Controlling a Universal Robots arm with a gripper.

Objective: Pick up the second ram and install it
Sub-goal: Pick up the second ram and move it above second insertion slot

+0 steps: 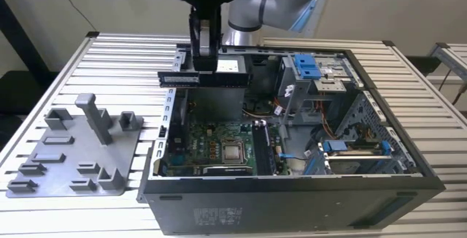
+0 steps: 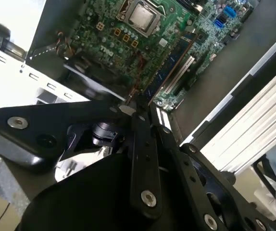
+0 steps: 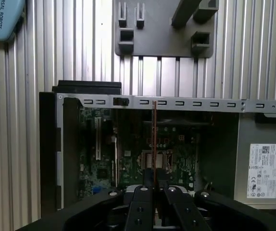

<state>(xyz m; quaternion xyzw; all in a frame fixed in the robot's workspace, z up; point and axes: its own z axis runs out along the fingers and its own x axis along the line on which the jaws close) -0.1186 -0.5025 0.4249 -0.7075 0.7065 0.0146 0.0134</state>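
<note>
In the exterior view my gripper (image 1: pixel 206 73) is shut on the second ram (image 1: pixel 182 79). It is a long dark stick with a pale label, held level and high above the rear of the open computer case (image 1: pixel 292 194). The first wrist view has the ram (image 3: pixel 154 139) edge-on as a thin coppery line reaching out from the gripper (image 3: pixel 154 185) over the green motherboard (image 3: pixel 176 144). In the second wrist view the ram (image 2: pixel 164 67) runs from the gripper (image 2: pixel 140 103) over the board's long slots (image 2: pixel 179 74).
The grey plastic tray (image 1: pixel 51 164) with upright posts lies on the slatted table (image 1: pixel 117 57), at the exterior view's left of the case. Inside the case are the processor socket (image 1: pixel 233 152), blue drive brackets (image 1: pixel 307 65), cables and the power supply (image 3: pixel 263 163).
</note>
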